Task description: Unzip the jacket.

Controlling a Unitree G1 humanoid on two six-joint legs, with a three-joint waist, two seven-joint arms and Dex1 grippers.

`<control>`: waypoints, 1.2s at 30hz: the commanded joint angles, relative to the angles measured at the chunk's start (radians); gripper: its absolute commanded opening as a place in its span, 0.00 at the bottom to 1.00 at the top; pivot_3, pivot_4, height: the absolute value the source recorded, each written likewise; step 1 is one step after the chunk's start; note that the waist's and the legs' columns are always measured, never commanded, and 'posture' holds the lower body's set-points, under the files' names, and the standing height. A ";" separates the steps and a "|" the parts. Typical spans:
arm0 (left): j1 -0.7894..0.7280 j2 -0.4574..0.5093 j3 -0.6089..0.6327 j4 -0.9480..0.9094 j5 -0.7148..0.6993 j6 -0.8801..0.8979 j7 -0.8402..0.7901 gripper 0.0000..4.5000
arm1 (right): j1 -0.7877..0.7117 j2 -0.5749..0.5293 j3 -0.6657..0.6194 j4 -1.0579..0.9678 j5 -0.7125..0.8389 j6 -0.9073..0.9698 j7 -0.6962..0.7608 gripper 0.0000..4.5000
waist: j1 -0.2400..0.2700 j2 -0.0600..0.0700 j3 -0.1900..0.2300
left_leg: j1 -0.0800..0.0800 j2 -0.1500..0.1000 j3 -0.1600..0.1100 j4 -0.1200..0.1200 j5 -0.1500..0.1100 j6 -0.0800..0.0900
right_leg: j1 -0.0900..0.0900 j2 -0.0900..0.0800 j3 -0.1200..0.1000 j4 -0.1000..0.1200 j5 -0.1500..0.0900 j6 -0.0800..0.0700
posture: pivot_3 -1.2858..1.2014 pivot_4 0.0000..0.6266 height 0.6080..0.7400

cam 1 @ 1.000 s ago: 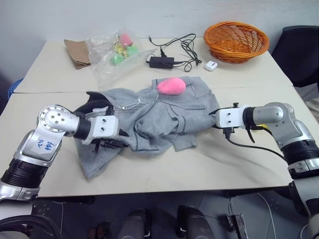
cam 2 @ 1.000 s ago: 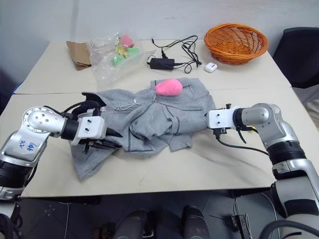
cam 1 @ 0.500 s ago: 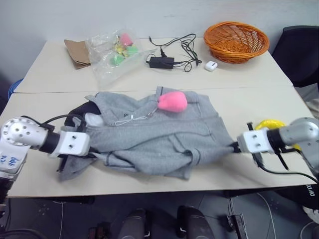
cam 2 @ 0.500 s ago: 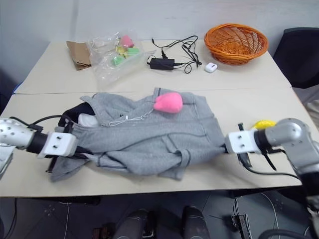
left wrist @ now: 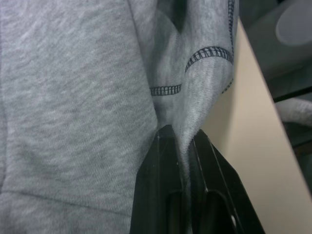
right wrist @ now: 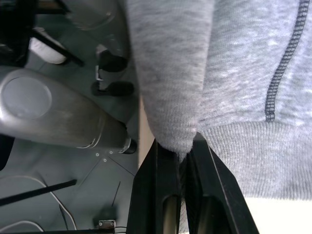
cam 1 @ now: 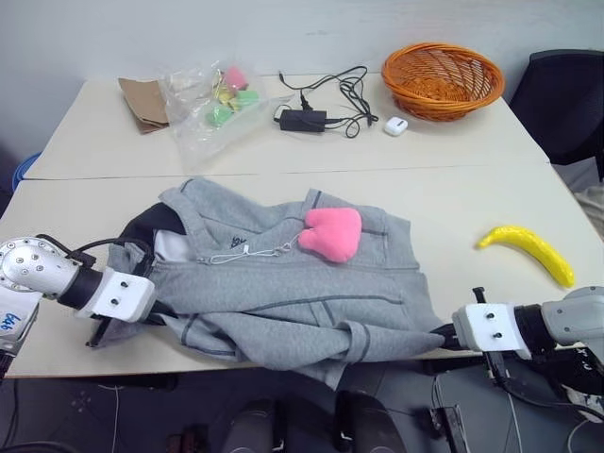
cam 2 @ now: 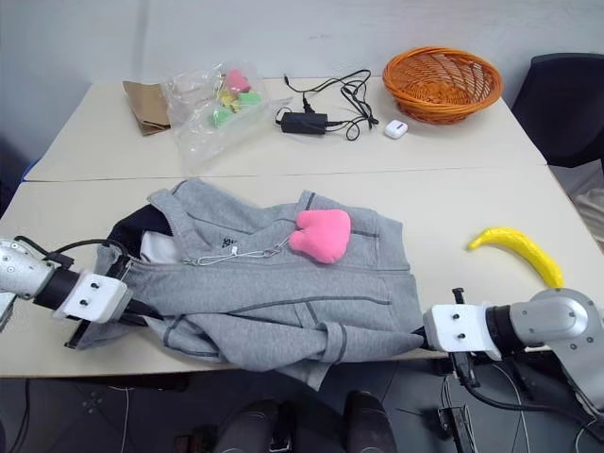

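Both end effectors (left wrist: 181, 134) pinch jacket (cam 1: 283, 293).

— Where is the jacket (cam 1: 283, 293)?

— Spread flat across the near part of the table (cam 1: 444, 203), its near side hanging over the front edge.

— What does it look like?

— Light grey fleece with darker seam lines. The dark-lined hood lies toward the table's left edge. White drawstrings trail across the chest.

— And its state?

— Stretched sideways, rumpled along the front edge.
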 commanded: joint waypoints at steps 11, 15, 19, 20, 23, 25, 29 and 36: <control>0.095 0.086 0.141 -0.248 -0.251 0.458 -0.022 0.79 | -0.015 -0.035 -0.226 -0.138 0.219 0.198 0.066 0.86 | 0.000 0.000 0.000 | 0.000 0.000 0.000 0.000 0.000 0.000 | 0.000 0.000 0.001 0.000 0.000 0.000 | 0.52 0.24 1.00; 0.095 0.143 0.257 -0.332 -0.483 0.756 -0.034 0.93 | -0.190 -0.016 -0.217 -0.144 0.315 0.291 0.001 1.00 | -0.003 -0.001 0.001 | 0.000 0.001 -0.002 0.000 0.000 0.000 | 0.001 -0.001 0.003 -0.001 0.000 0.000 | 0.52 0.24 1.00; -0.003 0.139 0.318 -0.336 -0.666 0.961 0.024 0.93 | -0.402 0.075 -0.059 -0.104 0.210 0.297 -0.153 1.00 | -0.004 -0.002 0.001 | 0.000 0.001 -0.003 0.000 0.000 -0.001 | 0.001 -0.001 0.006 -0.002 -0.001 -0.001 | 0.52 0.24 1.00; -0.045 0.121 0.316 -0.328 -0.690 0.989 0.056 0.93 | -0.454 0.118 0.003 -0.086 0.151 0.280 -0.200 1.00 | -0.003 -0.002 0.000 | 0.000 0.001 -0.003 0.000 0.000 -0.002 | 0.000 -0.001 0.006 -0.002 -0.001 -0.001 | 0.52 0.24 1.00; -0.124 0.083 0.290 -0.316 -0.696 1.025 0.113 0.93 | -0.534 0.210 0.127 -0.036 0.009 0.223 -0.286 1.00 | -0.001 -0.002 0.000 | 0.000 0.000 -0.002 0.000 0.001 -0.002 | 0.000 0.001 0.006 0.001 -0.001 -0.002 | 0.52 0.24 1.00; -0.147 0.060 0.246 -0.314 -0.636 0.986 0.120 0.93 | -0.565 0.268 0.245 0.023 -0.133 0.123 -0.325 1.00 | -0.001 -0.002 0.000 | -0.001 -0.001 -0.001 0.000 0.001 -0.002 | -0.002 0.003 0.003 0.002 -0.001 -0.002 | 0.52 0.24 1.00; -0.191 0.025 0.202 -0.304 -0.598 0.972 0.138 0.94 | -0.614 0.349 0.349 0.134 -0.273 0.011 -0.370 0.91 | -0.003 -0.003 0.001 | -0.002 -0.001 0.002 0.000 0.001 -0.001 | -0.003 0.005 0.002 0.002 -0.001 -0.001 | 0.52 0.24 1.00; -0.214 -0.015 0.174 -0.310 -0.561 0.956 0.152 0.94 | -0.677 0.437 0.405 0.304 -0.396 -0.156 -0.419 0.44 | -0.004 -0.004 0.000 | -0.001 -0.001 0.001 0.000 0.001 -0.001 | -0.002 0.005 0.002 0.002 -0.001 -0.001 | 0.52 0.24 1.00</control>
